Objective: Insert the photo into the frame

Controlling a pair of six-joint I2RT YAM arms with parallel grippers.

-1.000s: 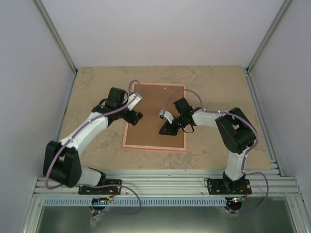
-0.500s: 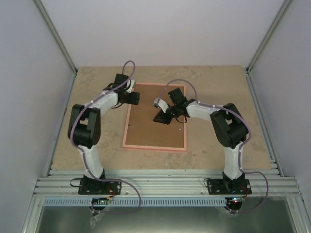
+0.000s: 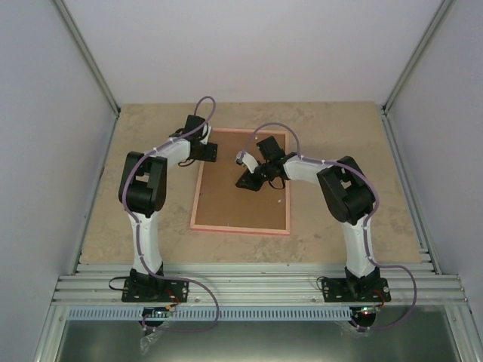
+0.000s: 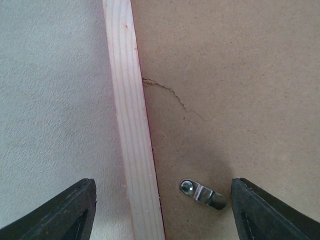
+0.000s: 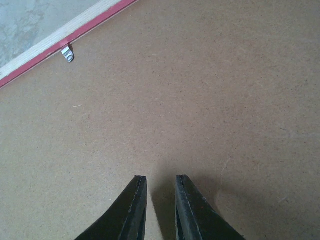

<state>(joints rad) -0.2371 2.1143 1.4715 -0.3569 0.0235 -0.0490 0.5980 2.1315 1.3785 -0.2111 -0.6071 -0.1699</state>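
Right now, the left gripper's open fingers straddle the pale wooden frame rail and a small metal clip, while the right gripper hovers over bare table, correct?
Not quite: in the right wrist view the right gripper hovers over the brown hardboard backing, not table. The left gripper straddles the frame rail and metal clip.

The scene is being enclosed by plain pale-lavender walls [image 3: 249,45] on three sides, joined at the corners by slanting aluminium posts [image 3: 87,56]. A beige, marbled stone-look surface [image 3: 151,219] is being shown below, evenly lit by soft diffuse light, with only faint shadows being cast. Along the near edge, ribbed aluminium rails [image 3: 256,286] are being run across the full width, and a dull grey metal panel [image 3: 256,339] is being seen beneath them.
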